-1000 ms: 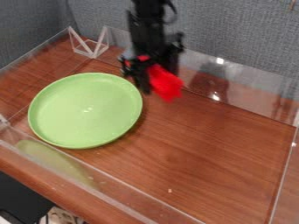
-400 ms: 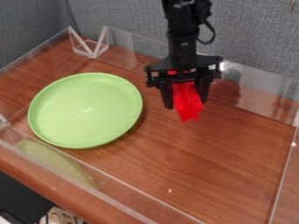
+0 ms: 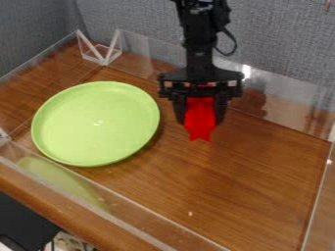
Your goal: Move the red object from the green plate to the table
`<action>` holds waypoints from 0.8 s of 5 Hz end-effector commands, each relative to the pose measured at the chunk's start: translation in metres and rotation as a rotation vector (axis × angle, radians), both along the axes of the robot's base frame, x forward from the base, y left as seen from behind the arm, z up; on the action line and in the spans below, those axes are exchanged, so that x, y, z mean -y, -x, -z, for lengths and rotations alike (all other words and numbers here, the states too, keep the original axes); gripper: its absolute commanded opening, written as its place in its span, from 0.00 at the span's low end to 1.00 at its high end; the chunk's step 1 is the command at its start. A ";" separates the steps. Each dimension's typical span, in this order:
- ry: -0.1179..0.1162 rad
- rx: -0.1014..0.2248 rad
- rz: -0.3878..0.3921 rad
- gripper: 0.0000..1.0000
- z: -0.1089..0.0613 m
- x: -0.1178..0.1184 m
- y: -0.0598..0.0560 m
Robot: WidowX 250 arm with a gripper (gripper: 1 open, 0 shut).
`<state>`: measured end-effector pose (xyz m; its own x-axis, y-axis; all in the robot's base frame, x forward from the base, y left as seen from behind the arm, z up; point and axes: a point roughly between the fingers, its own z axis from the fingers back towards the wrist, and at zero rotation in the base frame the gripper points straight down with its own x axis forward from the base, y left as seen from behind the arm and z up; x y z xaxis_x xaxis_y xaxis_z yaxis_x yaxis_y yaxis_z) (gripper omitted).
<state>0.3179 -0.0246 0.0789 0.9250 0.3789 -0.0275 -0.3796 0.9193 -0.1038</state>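
Note:
A bright red cloth hangs upright from my black gripper, whose fingers are shut on its upper end. The cloth is above the reddish-brown wooden table, to the right of the green plate, and its lower tip is close to the tabletop; I cannot tell whether it touches. The round lime-green plate lies bare on the left half of the table. The arm comes down from the top centre of the view.
Clear acrylic walls edge the table on all sides. A small clear triangular stand sits at the back left corner. Bare wood stretches to the right of and in front of the gripper.
The gripper carried the red cloth from just right of the plate's rim further right, then shifted slightly left and lower. The cloth now hangs more upright.

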 end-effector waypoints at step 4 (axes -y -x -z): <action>0.002 0.055 0.289 0.00 0.010 0.000 -0.015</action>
